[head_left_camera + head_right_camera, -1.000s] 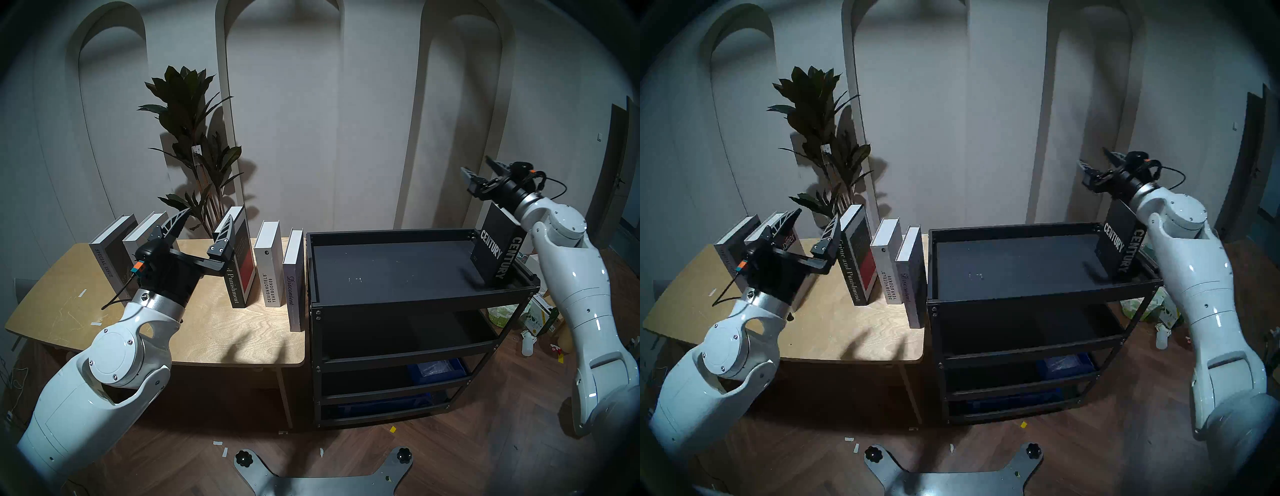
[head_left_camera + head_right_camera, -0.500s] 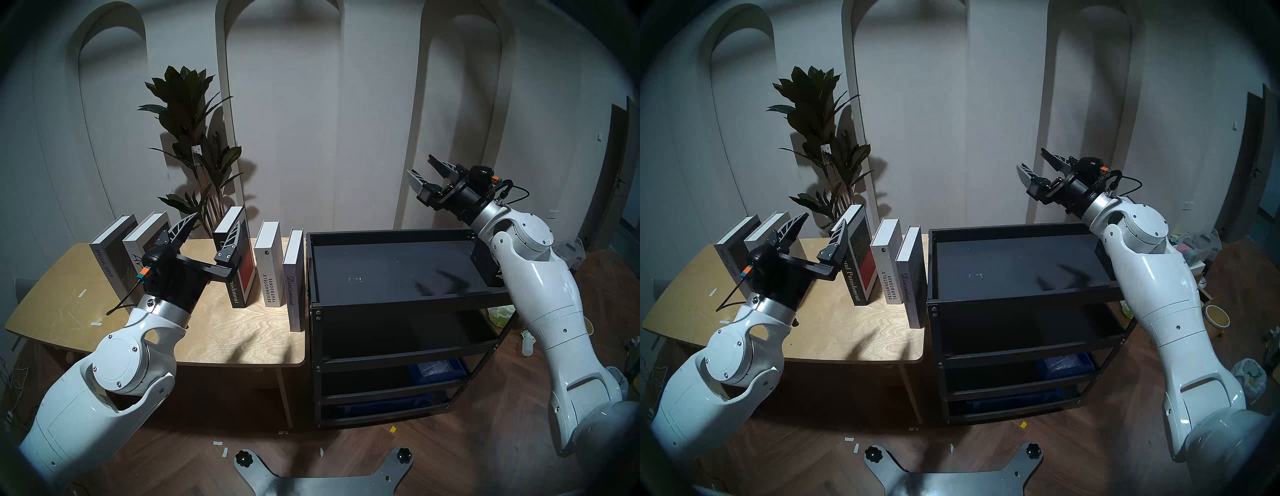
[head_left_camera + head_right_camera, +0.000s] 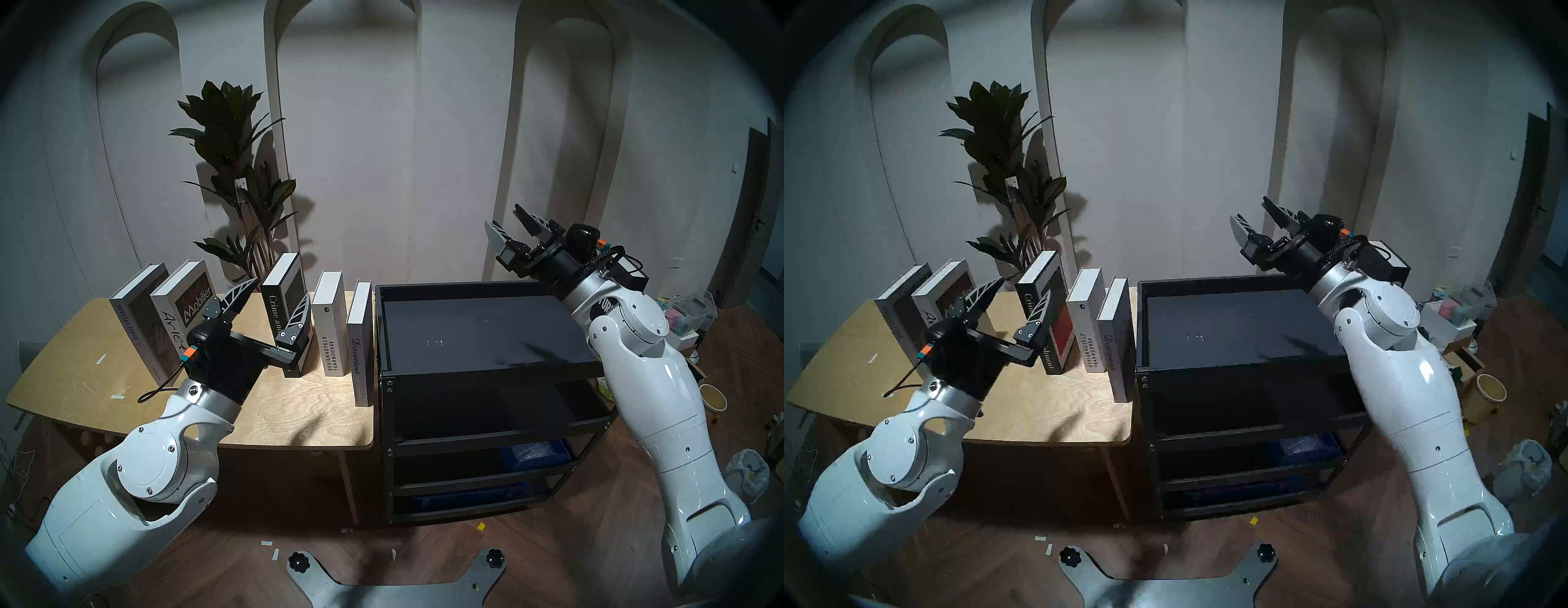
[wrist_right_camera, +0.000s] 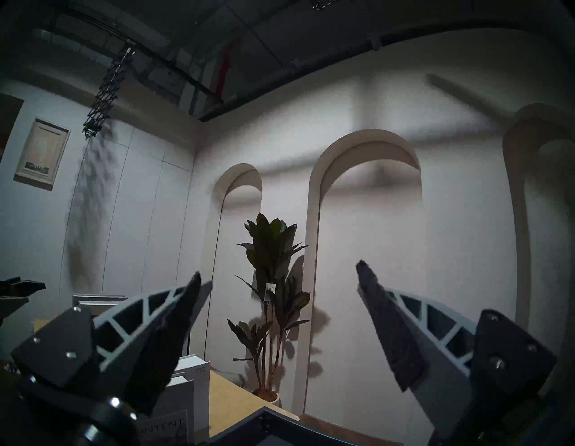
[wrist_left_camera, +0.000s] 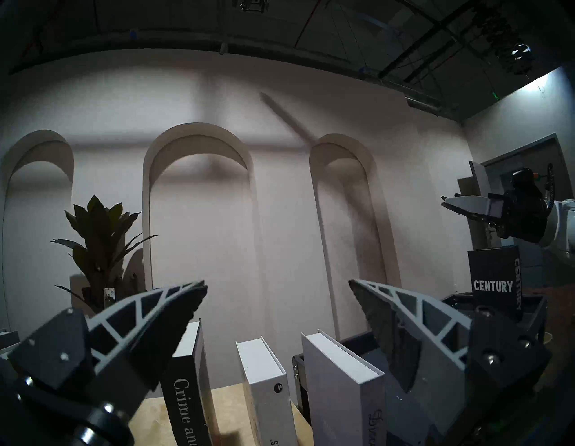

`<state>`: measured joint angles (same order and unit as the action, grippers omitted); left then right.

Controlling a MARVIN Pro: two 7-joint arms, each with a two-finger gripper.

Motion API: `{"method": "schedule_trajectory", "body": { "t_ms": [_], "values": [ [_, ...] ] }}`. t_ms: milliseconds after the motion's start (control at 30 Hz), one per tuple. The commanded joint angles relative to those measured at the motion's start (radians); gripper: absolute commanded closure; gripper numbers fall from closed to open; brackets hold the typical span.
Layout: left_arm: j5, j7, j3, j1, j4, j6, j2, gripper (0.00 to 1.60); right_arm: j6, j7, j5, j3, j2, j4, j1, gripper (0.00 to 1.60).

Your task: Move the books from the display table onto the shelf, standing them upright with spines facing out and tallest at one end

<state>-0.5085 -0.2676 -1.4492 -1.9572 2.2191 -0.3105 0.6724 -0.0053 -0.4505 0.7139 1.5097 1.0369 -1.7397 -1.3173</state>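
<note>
Black CENTURY book (image 5: 494,285) stands shelved at 3 o'clock. Both grippers, left gripper (image 3: 275,299) and right gripper (image 3: 507,223), released, empty. Next: grasp Crime and Punishment (image 3: 282,297) at 11 o'clock.

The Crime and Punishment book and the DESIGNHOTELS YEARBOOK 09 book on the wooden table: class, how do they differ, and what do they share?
The Crime and Punishment book has a black spine with white serif lettering; the DESIGNHOTELS YEARBOOK 09 book has a white spine with small black capitals. The first rises higher than the second. The first has a finger of the open left pincer in front of its spine; the second is unobstructed. Both stand upright, spines out, on the wooden table.
</note>
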Motion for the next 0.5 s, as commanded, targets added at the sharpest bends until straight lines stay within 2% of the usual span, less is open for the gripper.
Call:
{"method": "schedule_trajectory", "body": {
  "t_ms": [0, 100, 167, 367, 433, 467],
  "values": [
    [0.026, -0.008, -0.016, -0.015, 0.027, 0.001, -0.013, 0.00, -0.002, 0.112, -0.002, 0.044, 0.031, -0.126, -0.117, 0.00],
    [0.043, -0.010, -0.021, -0.026, 0.031, -0.002, -0.018, 0.00, 0.002, 0.162, -0.010, 0.053, 0.040, -0.165, -0.147, 0.00],
    [0.073, -0.002, -0.026, -0.046, 0.031, -0.045, -0.022, 0.00, 0.004, 0.187, -0.014, 0.055, 0.044, -0.181, -0.160, 0.00],
    [0.088, -0.053, -0.044, -0.102, 0.044, 0.001, -0.018, 0.00, 0.022, 0.277, -0.036, 0.062, 0.054, -0.248, -0.207, 0.00],
    [0.070, -0.096, -0.062, -0.125, 0.062, 0.079, -0.023, 0.00, 0.042, 0.328, -0.050, 0.066, 0.058, -0.292, -0.233, 0.00],
    [0.064, -0.103, -0.066, -0.126, 0.065, 0.090, -0.021, 0.00, 0.049, 0.343, -0.054, 0.066, 0.059, -0.302, -0.238, 0.00]
  ]
}}
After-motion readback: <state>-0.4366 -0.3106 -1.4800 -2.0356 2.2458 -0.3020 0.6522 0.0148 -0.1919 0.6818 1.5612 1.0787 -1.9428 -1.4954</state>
